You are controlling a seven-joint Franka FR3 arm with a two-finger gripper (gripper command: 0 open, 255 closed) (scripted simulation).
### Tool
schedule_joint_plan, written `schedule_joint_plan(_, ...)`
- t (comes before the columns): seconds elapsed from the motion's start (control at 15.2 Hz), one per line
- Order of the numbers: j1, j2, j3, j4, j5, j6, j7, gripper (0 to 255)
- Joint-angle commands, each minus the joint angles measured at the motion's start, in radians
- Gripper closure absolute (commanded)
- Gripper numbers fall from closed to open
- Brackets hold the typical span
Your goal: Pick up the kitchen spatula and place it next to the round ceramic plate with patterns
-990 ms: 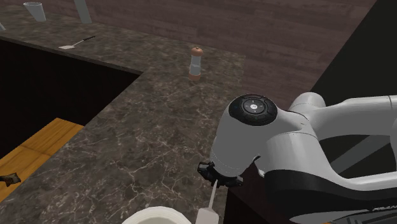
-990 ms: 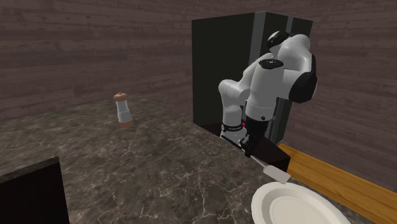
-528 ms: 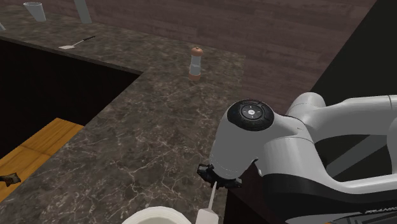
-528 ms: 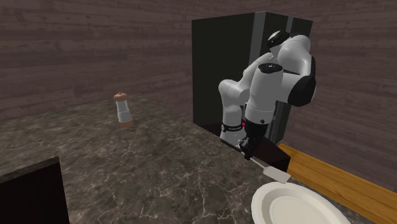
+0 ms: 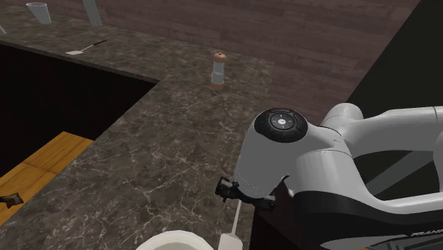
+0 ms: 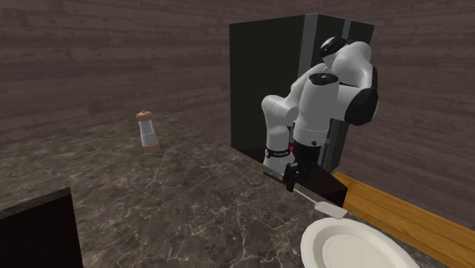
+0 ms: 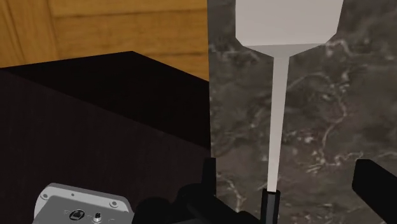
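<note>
The spatula [image 7: 278,121], pale with a broad blade and a dark grip end, rests on the dark marble counter [image 5: 163,135]. Its blade [image 6: 329,207] lies just beside the rim of the plain white round plate [image 6: 354,247]. My gripper [image 7: 287,168] is over the grip end, open, with a finger standing clear on each side of the shaft. In the shoulder view the gripper [image 5: 245,194] hangs under the white arm, with the spatula [image 5: 232,233] running down from it beside the plate [image 5: 174,241].
A brown-capped pepper mill [image 5: 219,69] stands further back on the counter. A second small spatula [image 5: 84,48] and a glass [image 5: 39,12] sit at the far left. The black stand [image 7: 95,127] borders the counter by the gripper, with wooden floor [image 6: 411,213] beyond.
The fingers have spread apart and let go of the spatula, which now lies free beside the plate. The arm has hardly moved.
</note>
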Motion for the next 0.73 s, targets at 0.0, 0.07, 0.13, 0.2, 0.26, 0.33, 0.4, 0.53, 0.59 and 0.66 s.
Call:
schedule_joint_plan(0.0,0.008,-0.013,-0.045,0.030,-0.033,-0.050,0.012,0)
schedule_joint_plan(0.07,0.012,-0.020,-0.073,0.050,-0.054,-0.081,0.017,0)
schedule_joint_plan(0.13,0.013,-0.024,-0.094,0.067,-0.070,-0.105,0.021,0)
schedule_joint_plan(0.2,0.013,-0.024,-0.094,0.067,-0.070,-0.105,0.021,0)
schedule_joint_plan(0.26,0.013,-0.024,-0.094,0.067,-0.070,-0.105,0.021,0)
schedule_joint_plan(0.33,0.013,-0.025,-0.094,0.067,-0.070,-0.105,0.021,0)
schedule_joint_plan(0.4,0.013,-0.024,-0.094,0.067,-0.070,-0.105,0.021,0)
schedule_joint_plan(0.53,0.013,-0.024,-0.094,0.067,-0.070,-0.105,0.021,0)
schedule_joint_plan(0.59,0.013,-0.024,-0.094,0.067,-0.070,-0.105,0.021,0)
schedule_joint_plan(0.66,0.013,-0.024,-0.094,0.067,-0.070,-0.105,0.021,0)
